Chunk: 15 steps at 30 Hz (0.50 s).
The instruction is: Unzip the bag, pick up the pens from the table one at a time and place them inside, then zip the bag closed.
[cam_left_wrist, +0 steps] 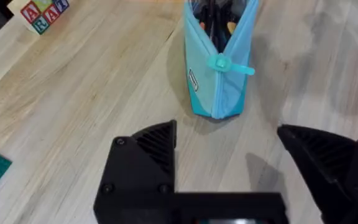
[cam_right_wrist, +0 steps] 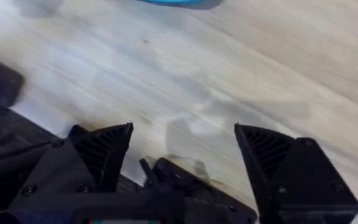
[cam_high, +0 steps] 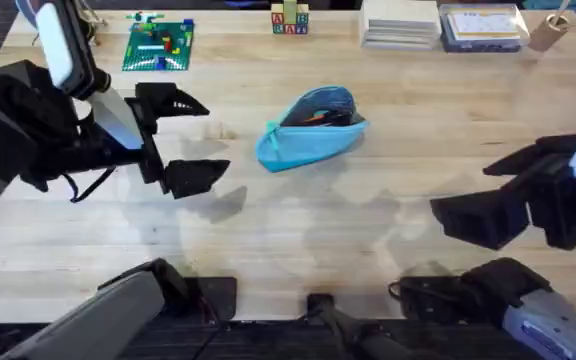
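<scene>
The light blue bag (cam_high: 313, 135) lies in the middle of the table (cam_high: 298, 230), its zipper partly open. In the left wrist view the bag (cam_left_wrist: 229, 93) shows its teal pull tab (cam_left_wrist: 219, 64) and gaping mouth, where dark pens (cam_left_wrist: 211, 15) sit beside something orange. My left gripper (cam_high: 183, 138) hovers to the left of the bag, open and empty; the left wrist view has it (cam_left_wrist: 229, 149) facing the zipped end. My right gripper (cam_high: 490, 190) is open and empty over bare wood at the right, and in its own view (cam_right_wrist: 184, 140) a sliver of the bag (cam_right_wrist: 179, 2) shows.
A green brick plate (cam_high: 158, 45), alphabet blocks (cam_high: 290, 20), a white stack (cam_high: 400, 22) and a blue box (cam_high: 480, 28) line the far edge. The alphabet blocks (cam_left_wrist: 42, 11) also show in the left wrist view. Bare wood lies between bag and grippers.
</scene>
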### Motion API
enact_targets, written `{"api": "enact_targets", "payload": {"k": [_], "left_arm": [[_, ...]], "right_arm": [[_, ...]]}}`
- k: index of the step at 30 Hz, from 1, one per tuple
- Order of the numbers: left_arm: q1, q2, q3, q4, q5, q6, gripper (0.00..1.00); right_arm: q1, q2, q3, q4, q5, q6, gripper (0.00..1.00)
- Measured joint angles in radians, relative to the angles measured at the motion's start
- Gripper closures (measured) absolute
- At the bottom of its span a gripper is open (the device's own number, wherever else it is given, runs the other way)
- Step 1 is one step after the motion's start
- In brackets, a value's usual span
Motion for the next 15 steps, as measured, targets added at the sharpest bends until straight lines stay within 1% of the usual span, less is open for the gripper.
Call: {"api": "enact_targets", "payload": {"k": [3, 8, 15], "left_arm": [[0.000, 0.000, 0.000, -0.008, 0.003, -0.001, 0.006], [0.000, 0.000, 0.000, -0.023, 0.003, -0.001, 0.007], [0.000, 0.000, 0.000, -0.027, -0.001, -0.001, 0.007]], "right_arm": [[0.000, 0.000, 0.000, 0.008, -0.041, 0.000, 0.005], [0.000, 0.000, 0.000, 0.017, -0.051, 0.005, 0.004], [0.000, 0.000, 0.000, 0.038, -0.051, 0.079, 0.004]]}}
